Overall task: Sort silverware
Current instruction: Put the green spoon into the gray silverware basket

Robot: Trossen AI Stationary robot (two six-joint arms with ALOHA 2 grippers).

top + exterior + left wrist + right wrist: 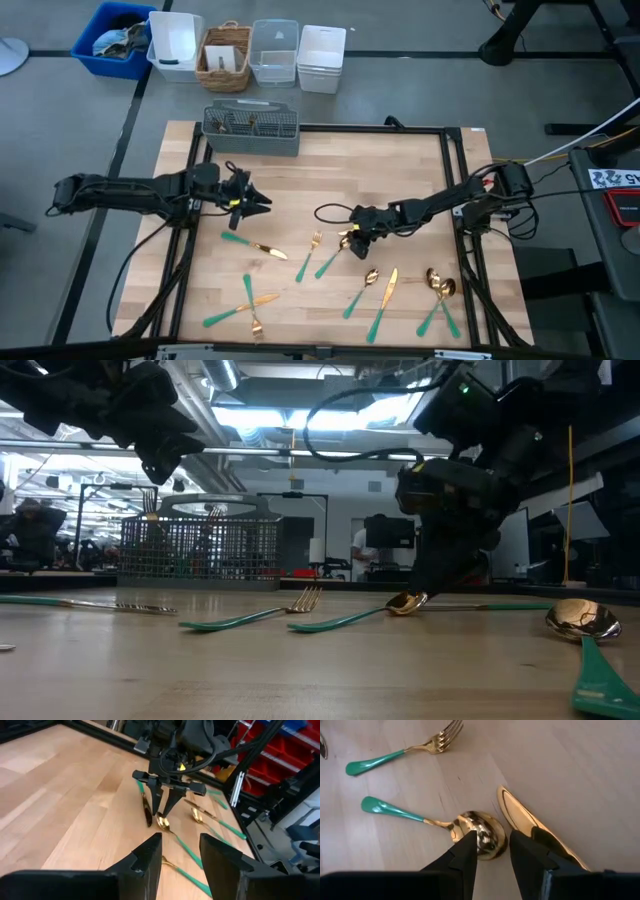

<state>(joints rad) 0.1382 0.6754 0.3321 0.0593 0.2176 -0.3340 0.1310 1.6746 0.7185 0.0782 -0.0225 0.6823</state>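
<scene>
Fingertips of the right gripper (490,851) stand parted over the gold bowl of a teal-handled spoon (479,839), low to the wood and straddling it, not yet clenched on anything; a gold knife blade (520,819) lies just beside the bowl on one side, so close that one finger sits almost against it. In the high view this gripper (358,238) is right of the table's (420,180) centre, with a fork (310,254) just to its left and the remaining silverware — another spoon (360,289), a knife (384,298), a crossed pair of spoons (438,292) — scattered nearer the front edge, and more pieces at front left (246,305). The left gripper (252,200) hovers with its jaws apart and empty, left of centre, near the grey mesh caddy (252,128) at the far edge, where a few pieces already stand. The risk from here, as I judge it, is the grip itself: a shallow, polished bowl gives the fingers little to bite, so it could squirt out sideways on closing — or the finger next to the knife could catch that blade and drag both together. A spoon held only by its bowl might also swing and slip during the carry to the caddy.
</scene>
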